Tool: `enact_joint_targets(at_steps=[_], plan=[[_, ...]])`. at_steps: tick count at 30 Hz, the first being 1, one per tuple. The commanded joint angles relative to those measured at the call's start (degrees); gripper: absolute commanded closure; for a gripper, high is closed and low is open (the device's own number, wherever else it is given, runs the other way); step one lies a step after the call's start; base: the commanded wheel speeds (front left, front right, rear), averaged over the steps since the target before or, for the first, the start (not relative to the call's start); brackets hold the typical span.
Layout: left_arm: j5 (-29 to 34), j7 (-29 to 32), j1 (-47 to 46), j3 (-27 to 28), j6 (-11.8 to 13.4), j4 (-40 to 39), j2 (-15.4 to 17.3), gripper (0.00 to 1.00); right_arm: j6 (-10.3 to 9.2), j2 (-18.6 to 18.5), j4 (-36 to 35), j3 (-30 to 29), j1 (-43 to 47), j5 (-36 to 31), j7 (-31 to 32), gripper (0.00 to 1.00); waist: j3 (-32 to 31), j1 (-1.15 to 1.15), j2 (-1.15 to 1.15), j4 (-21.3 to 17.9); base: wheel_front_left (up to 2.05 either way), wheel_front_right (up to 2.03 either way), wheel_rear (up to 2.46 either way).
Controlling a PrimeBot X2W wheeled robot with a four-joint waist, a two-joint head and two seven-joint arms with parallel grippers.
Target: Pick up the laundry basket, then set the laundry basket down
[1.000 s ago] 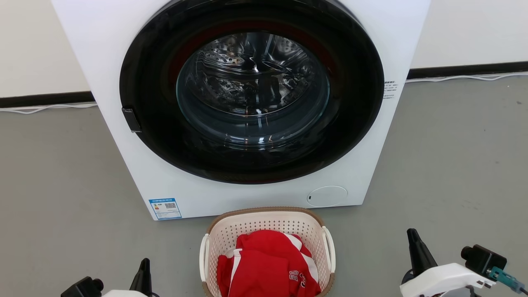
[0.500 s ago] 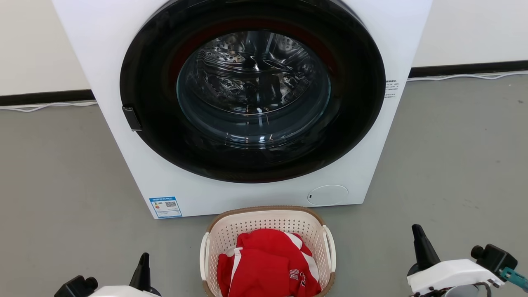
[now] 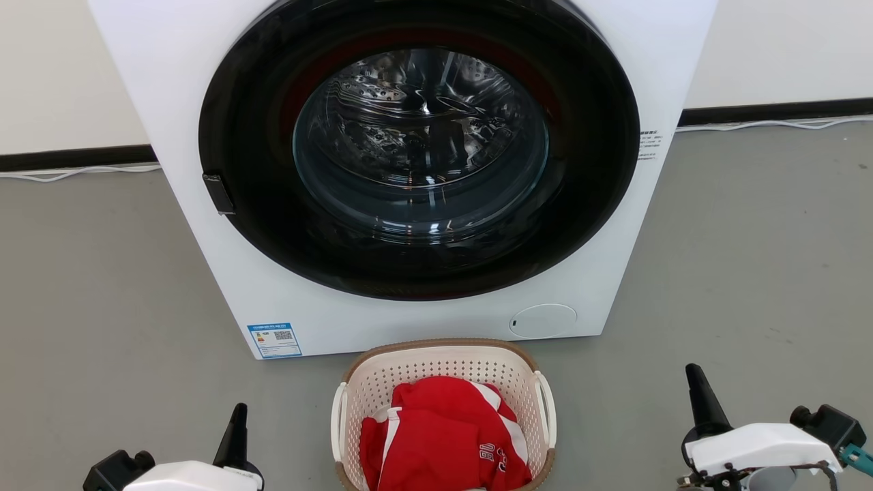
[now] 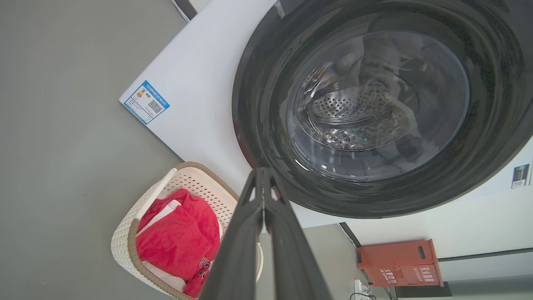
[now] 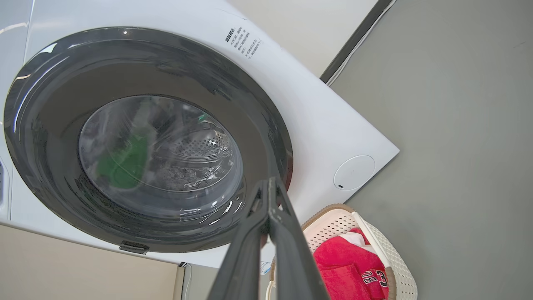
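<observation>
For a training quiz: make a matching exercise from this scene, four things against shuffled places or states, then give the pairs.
1 laundry basket
2 red garment
3 blue label
4 left gripper

A low on the washing machine's front
B fingers shut, apart from the basket
C on the floor before the washing machine
D inside the basket

Pairs: 1-C, 2-D, 3-A, 4-B

The perforated laundry basket [image 3: 443,368] is cream-white with a brown rim, its garment [image 3: 436,436] red-and-white, the washing machine [image 3: 409,324] white.
</observation>
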Motion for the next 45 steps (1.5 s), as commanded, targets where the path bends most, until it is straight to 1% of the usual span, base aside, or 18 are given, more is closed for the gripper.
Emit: enact_joint_targets(at_steps=[1, 37, 45], plan=[[-1.43, 0.44, -2.92, 1.25, -0.66, -2.03, 0.51, 1.0, 0.25, -0.32, -2.2, 0.15, -1.63, 1.65, 0.55, 1.0, 0.02, 0.0, 0.0, 0.01, 0.0, 0.0, 0.0], [-21.86, 6.33, -4.05, 2.87, -2.33, -6.63, 0.39, 1.0, 0.36, 0.31, -7.54, -2.78, -1.41, 24.72, 6.44, 1.0, 0.7, 0.0, 0.0, 0.35, 0.0, 0.0, 0.0], [-27.14, 7.85, -4.34, 3.28, -2.76, -7.83, 0.35, 1.0, 0.39, 0.47, -8.92, -3.54, -1.35, 30.68, 7.96, 1.0, 0.87, 0.0, 0.0, 0.43, 0.0, 0.0, 0.0]])
